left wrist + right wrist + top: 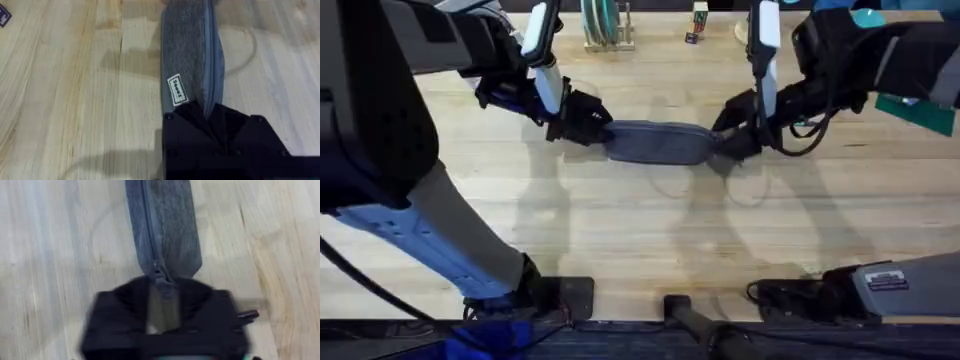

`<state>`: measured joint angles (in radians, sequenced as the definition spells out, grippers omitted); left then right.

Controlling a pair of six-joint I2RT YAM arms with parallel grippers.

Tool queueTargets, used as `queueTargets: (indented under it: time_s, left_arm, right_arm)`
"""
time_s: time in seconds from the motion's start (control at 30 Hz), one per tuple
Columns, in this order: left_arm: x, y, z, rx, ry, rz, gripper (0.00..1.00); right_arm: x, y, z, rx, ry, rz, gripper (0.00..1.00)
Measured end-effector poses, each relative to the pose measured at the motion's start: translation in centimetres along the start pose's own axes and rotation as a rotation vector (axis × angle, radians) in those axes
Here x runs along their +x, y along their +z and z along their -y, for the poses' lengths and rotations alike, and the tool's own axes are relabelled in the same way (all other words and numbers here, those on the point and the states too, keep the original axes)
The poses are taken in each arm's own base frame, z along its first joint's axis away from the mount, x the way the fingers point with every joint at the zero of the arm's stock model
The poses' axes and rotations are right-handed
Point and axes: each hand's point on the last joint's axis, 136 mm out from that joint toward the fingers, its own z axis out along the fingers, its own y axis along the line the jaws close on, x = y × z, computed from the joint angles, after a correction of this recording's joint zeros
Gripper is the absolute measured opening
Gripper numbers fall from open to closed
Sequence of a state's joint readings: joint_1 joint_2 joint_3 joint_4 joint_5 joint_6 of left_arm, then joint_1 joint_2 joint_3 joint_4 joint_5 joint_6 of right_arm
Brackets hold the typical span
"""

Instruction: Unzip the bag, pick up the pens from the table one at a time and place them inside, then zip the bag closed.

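Blue-grey bag (658,142) zipped, held just above table (640,230), jaws at both ends

Blue-grey bag (658,142) held lengthwise above the table (640,230), zipper closed, small white label

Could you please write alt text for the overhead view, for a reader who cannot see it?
A blue-grey fabric bag is held lengthwise above a light wooden table, with the left gripper at its left end and the right gripper at its right end. Both arms reach in from the sides. A rack and small items stand at the table's far edge.
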<state>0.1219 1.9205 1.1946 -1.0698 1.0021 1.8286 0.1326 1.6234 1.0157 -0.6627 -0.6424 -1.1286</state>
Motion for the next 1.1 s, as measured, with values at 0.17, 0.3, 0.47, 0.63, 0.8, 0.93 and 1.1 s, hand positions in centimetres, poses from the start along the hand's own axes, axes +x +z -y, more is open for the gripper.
queueTargets:
  time_s: [0.17, 0.3, 0.47, 0.63, 0.8, 0.93, 1.1]
  left_arm:
    - [0.0, 0.0, 0.0, 0.000, 0.000, 0.000, 0.042]
    - [0.0, 0.0, 0.0, 0.000, 0.000, 0.000, 0.042]
    - [0.0, 0.0, 0.0, 0.000, 0.000, 0.000, 0.043]
    - [-0.1, 0.2, 0.0, 0.002, 0.005, 0.003, 0.043]
    - [-0.4, 0.5, 0.1, 0.012, 0.013, 0.008, 0.043]
    - [-0.4, 0.5, 0.1, 0.013, 0.012, 0.008, 0.043]
    - [-0.4, 0.5, 0.1, 0.012, 0.013, 0.008, 0.042]
  right_arm:
    - [-0.1, 0.0, 0.0, 0.001, -0.001, 0.002, 0.036]
    - [-0.1, 0.0, 0.0, 0.001, -0.001, 0.002, 0.032]
    - [0.0, 0.0, 0.0, 0.000, 0.004, 0.002, 0.030]
    - [0.3, -0.6, 0.2, 0.003, 0.033, 0.014, 0.030]
    - [0.4, -1.8, 0.7, 0.041, 0.047, 0.025, 0.031]
    - [0.2, -2.6, 0.8, 0.063, 0.051, 0.031, 0.031]
    - [0.0, -2.7, 0.8, 0.064, 0.051, 0.036, 0.031]
